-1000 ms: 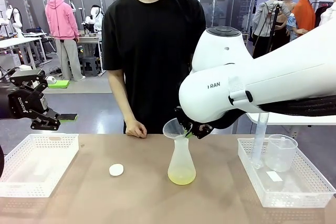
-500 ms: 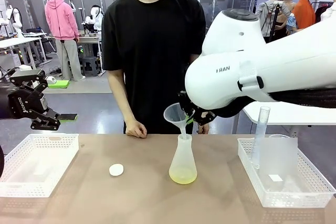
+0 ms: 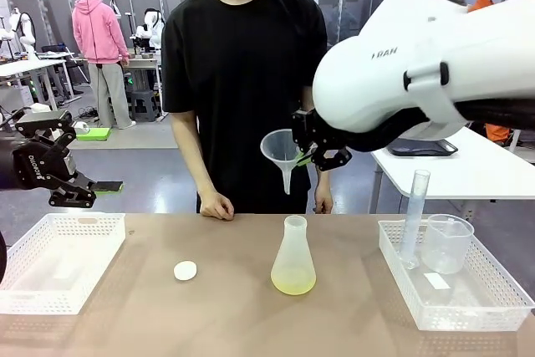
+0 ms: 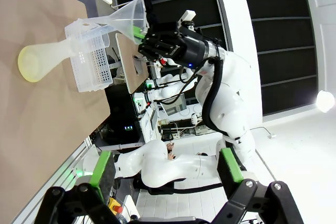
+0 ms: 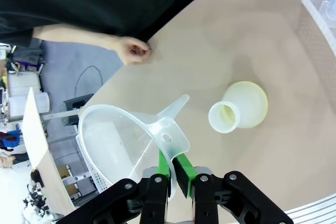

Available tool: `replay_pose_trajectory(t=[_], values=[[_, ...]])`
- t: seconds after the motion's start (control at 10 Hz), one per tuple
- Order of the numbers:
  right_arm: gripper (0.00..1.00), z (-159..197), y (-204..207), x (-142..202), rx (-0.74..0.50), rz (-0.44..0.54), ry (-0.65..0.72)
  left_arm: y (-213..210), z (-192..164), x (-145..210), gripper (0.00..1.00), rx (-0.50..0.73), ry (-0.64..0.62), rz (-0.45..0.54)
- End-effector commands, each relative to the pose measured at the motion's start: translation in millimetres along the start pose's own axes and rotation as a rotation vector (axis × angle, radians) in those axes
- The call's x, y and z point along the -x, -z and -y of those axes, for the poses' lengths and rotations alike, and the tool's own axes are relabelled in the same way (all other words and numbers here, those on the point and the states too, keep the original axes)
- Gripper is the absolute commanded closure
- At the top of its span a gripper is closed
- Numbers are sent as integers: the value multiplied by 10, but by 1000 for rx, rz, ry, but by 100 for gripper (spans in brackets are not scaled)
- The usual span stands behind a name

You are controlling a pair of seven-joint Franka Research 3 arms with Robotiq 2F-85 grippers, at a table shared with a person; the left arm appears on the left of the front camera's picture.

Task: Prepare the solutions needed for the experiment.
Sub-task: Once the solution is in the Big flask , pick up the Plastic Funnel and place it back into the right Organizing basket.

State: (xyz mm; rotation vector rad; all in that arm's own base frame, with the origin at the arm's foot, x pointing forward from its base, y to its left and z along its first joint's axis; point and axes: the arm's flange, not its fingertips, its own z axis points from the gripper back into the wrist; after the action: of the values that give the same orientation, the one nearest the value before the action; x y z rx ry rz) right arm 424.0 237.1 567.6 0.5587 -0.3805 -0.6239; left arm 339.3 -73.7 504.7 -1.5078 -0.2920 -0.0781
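The right gripper [image 3: 315,154] pinches the funnel [image 3: 280,150] by its rim, just above the flask [image 3: 293,250], whose bottom holds the yellow-green solution [image 3: 293,283]. The left gripper [image 3: 90,191] gapes empty, far left of the flask. Drips off the spout could miss the flask's mouth, and that thin-rim grip might slip.

The desk [image 3: 150,319] bears a left-edge basket [image 3: 63,217], a right-edge basket [image 3: 468,317], and centrally a white cap [image 3: 185,270] and flask [image 3: 293,248] of solution [image 3: 293,283].
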Motion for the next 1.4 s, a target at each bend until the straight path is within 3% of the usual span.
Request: replay_pose_trajectory(t=[0.0,0.3,0.4,0.7,0.9,1.0,1.2,1.3], values=[[98,116,-124,-50,-35,-16,-11,27,31,-4,0,26,-4,7],[98,234,-457,-135,-45,-101,-51,27,31,-4,0,26,-4,7],[98,335,-606,-171,7,-125,-80,27,31,-4,0,26,-4,7],[98,878,-1031,-400,58,-87,-107,27,31,-4,0,26,-4,7],[98,1199,-1145,-578,114,-46,-170,27,31,-4,0,26,-4,7],[98,1349,-1181,-637,140,-18,-137,27,31,-4,0,26,-4,7],[98,1474,-1184,-654,165,-1,-77,27,31,-4,0,26,-4,7],[98,1385,-1204,-679,137,-29,-121,27,31,-4,0,26,-4,7]])
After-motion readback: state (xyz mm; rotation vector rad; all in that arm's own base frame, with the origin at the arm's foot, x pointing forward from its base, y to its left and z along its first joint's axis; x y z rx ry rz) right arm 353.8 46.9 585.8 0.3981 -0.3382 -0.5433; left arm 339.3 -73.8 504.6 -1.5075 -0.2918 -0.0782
